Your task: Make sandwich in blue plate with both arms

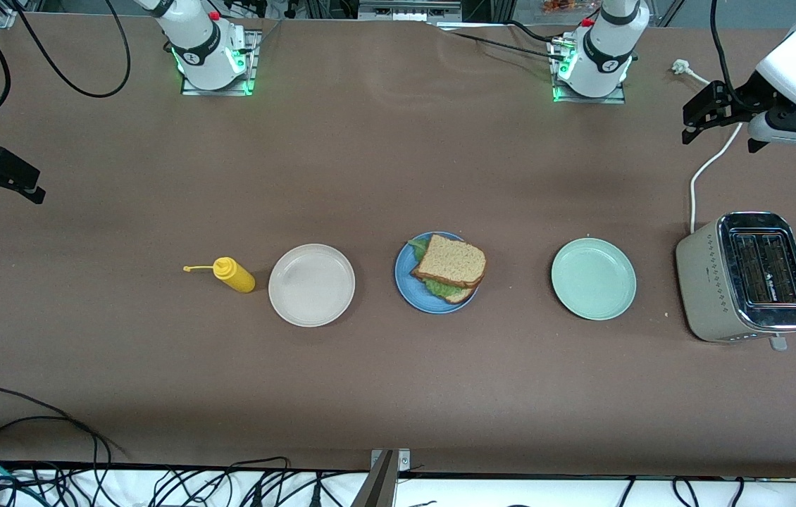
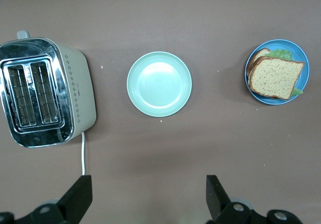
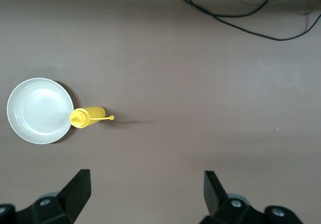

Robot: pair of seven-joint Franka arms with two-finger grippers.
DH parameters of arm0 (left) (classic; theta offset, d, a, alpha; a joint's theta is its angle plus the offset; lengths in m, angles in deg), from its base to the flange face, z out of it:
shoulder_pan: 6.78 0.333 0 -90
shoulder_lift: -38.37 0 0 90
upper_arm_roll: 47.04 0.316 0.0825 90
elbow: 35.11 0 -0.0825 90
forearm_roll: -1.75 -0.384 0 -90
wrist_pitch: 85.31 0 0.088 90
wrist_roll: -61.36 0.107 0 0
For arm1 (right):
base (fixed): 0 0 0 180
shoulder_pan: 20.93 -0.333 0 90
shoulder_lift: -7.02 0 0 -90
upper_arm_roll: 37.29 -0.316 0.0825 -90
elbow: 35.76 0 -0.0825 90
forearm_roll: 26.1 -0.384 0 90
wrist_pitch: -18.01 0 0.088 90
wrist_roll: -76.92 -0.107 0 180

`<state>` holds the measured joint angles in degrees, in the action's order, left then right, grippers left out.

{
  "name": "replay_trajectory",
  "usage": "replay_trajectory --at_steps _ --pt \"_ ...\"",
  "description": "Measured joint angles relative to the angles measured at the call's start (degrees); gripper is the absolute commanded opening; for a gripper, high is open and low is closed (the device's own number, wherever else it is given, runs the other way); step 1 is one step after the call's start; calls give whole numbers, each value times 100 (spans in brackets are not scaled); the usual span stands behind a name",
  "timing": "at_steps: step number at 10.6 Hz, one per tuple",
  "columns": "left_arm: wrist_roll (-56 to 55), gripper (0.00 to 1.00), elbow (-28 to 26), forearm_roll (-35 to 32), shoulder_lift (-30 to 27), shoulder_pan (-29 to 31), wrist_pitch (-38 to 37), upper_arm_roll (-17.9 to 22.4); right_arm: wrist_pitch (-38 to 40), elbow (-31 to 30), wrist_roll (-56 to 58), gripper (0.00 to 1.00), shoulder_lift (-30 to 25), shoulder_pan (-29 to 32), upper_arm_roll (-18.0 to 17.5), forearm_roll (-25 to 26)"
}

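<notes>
The sandwich (image 1: pixel 449 268) sits assembled on the blue plate (image 1: pixel 406 276), midway between the empty, open-jawed left gripper (image 1: pixel 695 120) and right gripper (image 1: pixel 7 184), both raised at the tabletop's ends.

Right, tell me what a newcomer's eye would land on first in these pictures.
First the sandwich, two brown slices with lettuce between, on the blue plate mid-table, between a white plate and a mint-green plate. Next the shiny toaster at the left arm's end and the yellow squeeze bottle beside the white plate. The left gripper and right gripper hang open, clear of the food.
</notes>
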<state>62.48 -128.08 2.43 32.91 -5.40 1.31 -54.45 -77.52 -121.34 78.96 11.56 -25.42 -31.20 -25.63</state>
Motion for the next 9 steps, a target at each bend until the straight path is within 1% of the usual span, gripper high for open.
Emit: replay_trajectory --at_steps 3,5,9 --pt "-43 100 -2 44 0 -183 -3 201 0 0 0 100 0 0 0 0" --pt "-71 100 -2 44 0 -288 -3 212 0 0 0 100 0 0 0 0" --pt "-79 100 -2 44 0 -299 -132 227 0 0 0 100 0 0 0 0"
